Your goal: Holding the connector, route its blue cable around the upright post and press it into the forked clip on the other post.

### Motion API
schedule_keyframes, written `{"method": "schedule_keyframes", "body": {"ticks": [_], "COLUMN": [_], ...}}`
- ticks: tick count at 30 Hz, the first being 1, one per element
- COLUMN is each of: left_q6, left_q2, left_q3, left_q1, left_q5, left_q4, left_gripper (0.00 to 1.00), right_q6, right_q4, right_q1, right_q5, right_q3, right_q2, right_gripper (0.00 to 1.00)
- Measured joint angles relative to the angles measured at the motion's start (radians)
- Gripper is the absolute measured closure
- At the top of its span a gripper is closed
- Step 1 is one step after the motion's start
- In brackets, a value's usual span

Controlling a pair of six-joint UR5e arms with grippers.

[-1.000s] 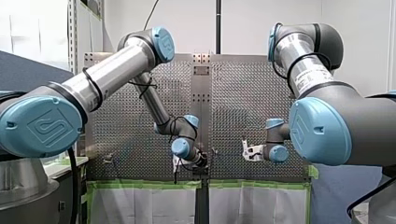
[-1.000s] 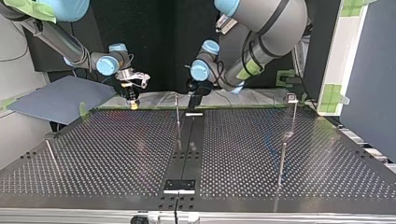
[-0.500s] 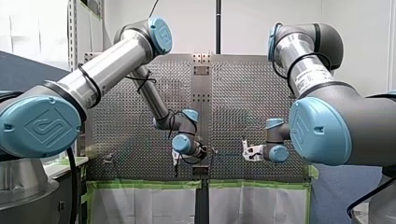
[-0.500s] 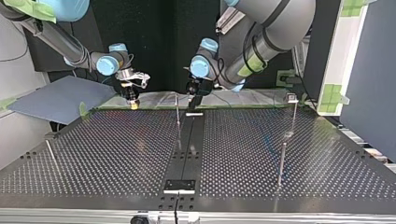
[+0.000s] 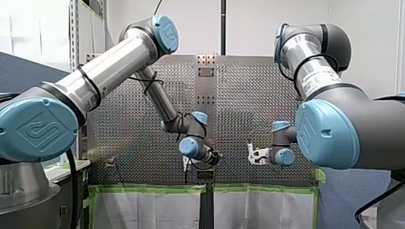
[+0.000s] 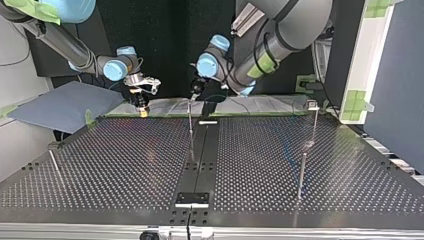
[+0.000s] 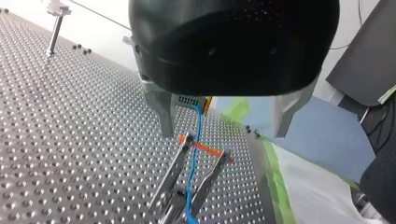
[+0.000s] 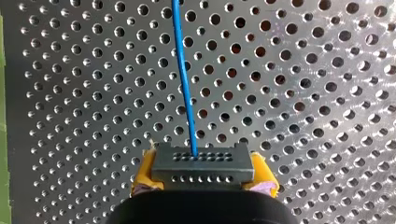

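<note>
My right gripper [image 8: 201, 186] is shut with its yellow pads on a grey connector [image 8: 201, 164]. A blue cable [image 8: 183, 70] runs from the connector away over the perforated table. In the left wrist view the blue cable [image 7: 195, 135] passes between the two metal prongs of a forked clip [image 7: 173, 175], which has an orange strip [image 7: 205, 148] across it. My left gripper [image 7: 223, 134] hangs open above the clip, its metal fingers [image 7: 161, 112] either side of the cable without touching it. In the top view my left gripper [image 6: 195, 92] sits just over the thin centre post [image 6: 190, 125].
More upright posts stand at the top view's right [image 6: 313, 120] [image 6: 301, 175] and one leans at its left [image 6: 55, 166]. A dark rail [image 6: 202, 150] runs down the table's middle. Green tape [image 5: 153, 188] lines the table's edge.
My left gripper has swung toward the top view's left, from beside the dark rail to over the centre post. My right arm has stayed still with the connector.
</note>
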Motion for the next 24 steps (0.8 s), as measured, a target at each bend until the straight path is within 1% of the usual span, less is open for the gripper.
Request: {"method": "schedule_keyframes", "body": {"ticks": [5,24], "left_q6": [0.001,0.0], "left_q2": [0.0,0.0], "left_q3": [0.0,0.0], "left_q1": [-0.01,-0.016], "left_q5": [-0.006,-0.039], "left_q4": [0.004,0.012], "left_gripper": [0.0,0.0], "right_q6": [0.0,0.0], "right_q4": [0.001,0.008], "right_q1": [0.0,-0.001], "right_q5": [0.0,0.0], "right_q3": [0.0,0.0], "right_q2": [0.0,0.0], "right_gripper": [1.0,1.0]}}
